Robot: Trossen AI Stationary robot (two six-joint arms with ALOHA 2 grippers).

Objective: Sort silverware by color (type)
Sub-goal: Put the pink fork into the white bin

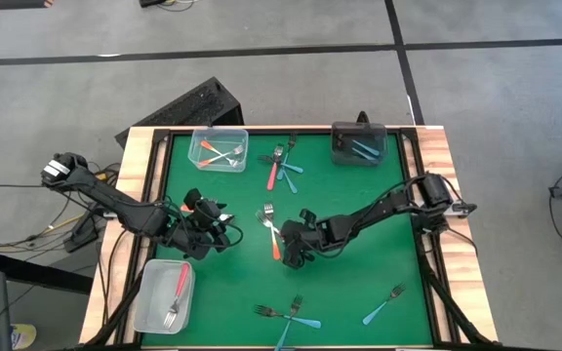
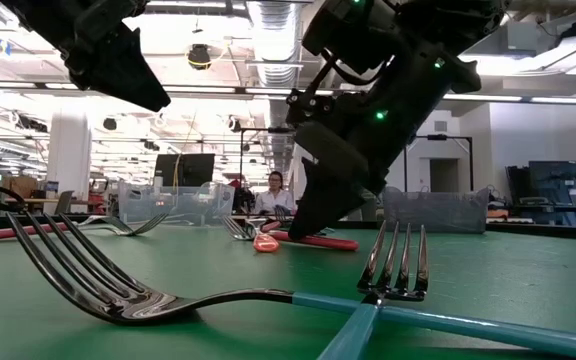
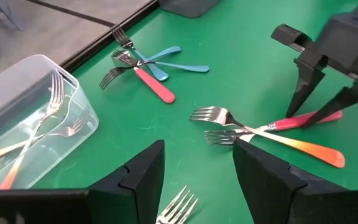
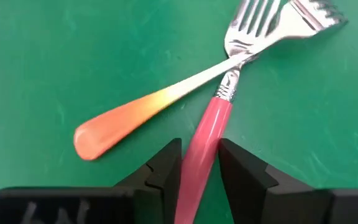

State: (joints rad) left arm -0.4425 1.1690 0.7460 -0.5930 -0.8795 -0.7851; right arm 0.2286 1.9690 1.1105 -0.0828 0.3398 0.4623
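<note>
A red-handled fork [image 4: 207,130] and an orange-handled fork [image 4: 117,121] lie crossed at the necks on the green mat, mid-table. My right gripper [image 4: 201,149] is down at the mat, slanting from the right. It is open, with one finger on each side of the red handle [image 3: 303,118]. My left gripper [image 3: 194,168] hovers open left of the pair [image 1: 273,234] with nothing between its fingers. One fork's tines [image 3: 179,208] show on the mat just below it. My right gripper's fingers [image 4: 166,165] stand close on either side of the red fork's handle [image 4: 197,155], about midway along it and across it, coming down from above and the right. I cannot tell whether they touch it. The fork lies flat on the mat.
A clear bin [image 1: 218,148] with orange forks stands far left, a dark bin [image 1: 359,144] with blue forks far right, and a clear bin [image 1: 164,295] with a red fork near left. Loose forks lie at the far middle [image 1: 281,166] and near edge [image 1: 289,314], [image 1: 383,304].
</note>
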